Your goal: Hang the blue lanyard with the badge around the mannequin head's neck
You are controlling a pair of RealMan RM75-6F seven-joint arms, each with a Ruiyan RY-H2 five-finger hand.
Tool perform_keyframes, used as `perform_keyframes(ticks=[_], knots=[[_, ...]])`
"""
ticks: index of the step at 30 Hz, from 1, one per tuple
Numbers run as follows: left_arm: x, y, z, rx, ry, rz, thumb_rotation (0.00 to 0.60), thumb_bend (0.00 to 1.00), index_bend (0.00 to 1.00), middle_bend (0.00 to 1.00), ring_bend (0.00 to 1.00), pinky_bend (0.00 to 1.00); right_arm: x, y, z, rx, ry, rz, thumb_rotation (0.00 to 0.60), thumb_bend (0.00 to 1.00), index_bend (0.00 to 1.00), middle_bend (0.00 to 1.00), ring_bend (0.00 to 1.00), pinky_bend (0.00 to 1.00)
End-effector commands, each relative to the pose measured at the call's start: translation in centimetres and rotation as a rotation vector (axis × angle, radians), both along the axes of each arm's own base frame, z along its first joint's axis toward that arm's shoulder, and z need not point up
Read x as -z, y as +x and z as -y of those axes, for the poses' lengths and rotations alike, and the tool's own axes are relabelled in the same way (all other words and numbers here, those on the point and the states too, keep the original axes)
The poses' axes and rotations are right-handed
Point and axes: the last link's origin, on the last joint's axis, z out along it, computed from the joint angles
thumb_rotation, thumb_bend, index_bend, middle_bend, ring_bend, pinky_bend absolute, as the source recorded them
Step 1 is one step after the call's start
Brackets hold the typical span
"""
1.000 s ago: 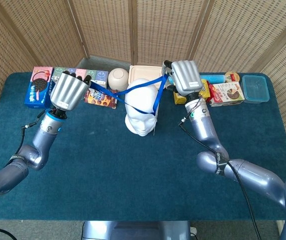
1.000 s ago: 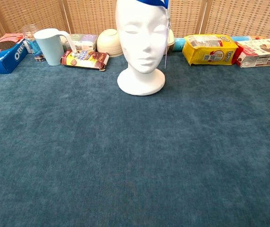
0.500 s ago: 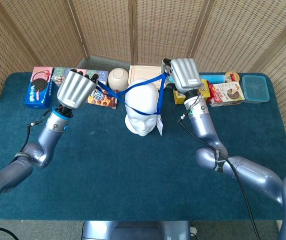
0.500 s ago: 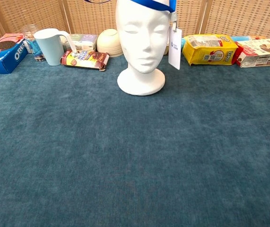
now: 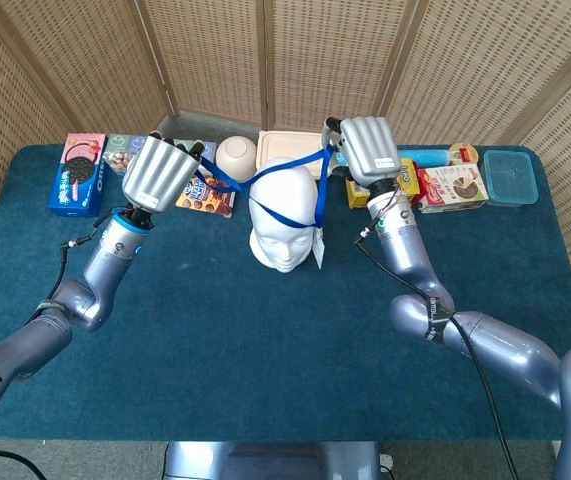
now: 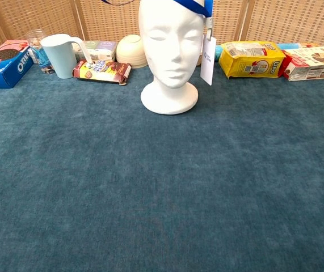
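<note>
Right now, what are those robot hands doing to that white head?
The two hands are putting a blue lanyard over the mannequin head. The left hand and right hand each hold one side of the strap, stretched above the head. The strap lies across the forehead, not down at the neck yet. The badge dangles beside the face.

The counter [image 6: 162, 187] is covered in a dark teal cloth, and the white mannequin head [image 6: 169, 54] stands on it between the left hand [image 5: 162, 172] and the right hand [image 5: 368, 152]. Below and beside the left hand lie a blue cookie box [image 6: 1, 63], a pale blue pitcher [image 6: 59, 55], a brown snack packet [image 6: 102, 71] and a cream bowl [image 6: 131, 50]. By the right hand sit a yellow bag [image 6: 249, 59], a red-and-white box [image 6: 313, 63] and a blue lidded container [image 5: 511, 176] furthest out.
</note>
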Motion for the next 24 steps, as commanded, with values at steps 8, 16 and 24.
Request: perform_keyframes(ticks=[8, 16, 24], knots=[[0.3, -0.7, 0.5, 0.009, -0.023, 0.000, 0.544, 0.35, 0.67, 1.00, 1.00, 1.00, 0.2, 0.0, -0.2, -0.007, 0.014, -0.010, 0.600, 0.55, 0.72, 1.00, 1.00, 1.00], [1.0, -2.1, 0.8, -0.014, -0.044, -0.024, 0.546, 0.35, 0.67, 1.00, 1.00, 1.00, 0.8, -0.2, -0.3, -0.003, 0.035, -0.023, 0.600, 0.54, 0.72, 1.00, 1.00, 1.00], [2.0, -2.7, 1.1, -0.021, -0.067, -0.044, 0.544, 0.34, 0.67, 1.00, 1.00, 1.00, 1.2, -0.5, -0.3, 0.009, 0.055, -0.039, 0.600, 0.54, 0.72, 1.00, 1.00, 1.00]])
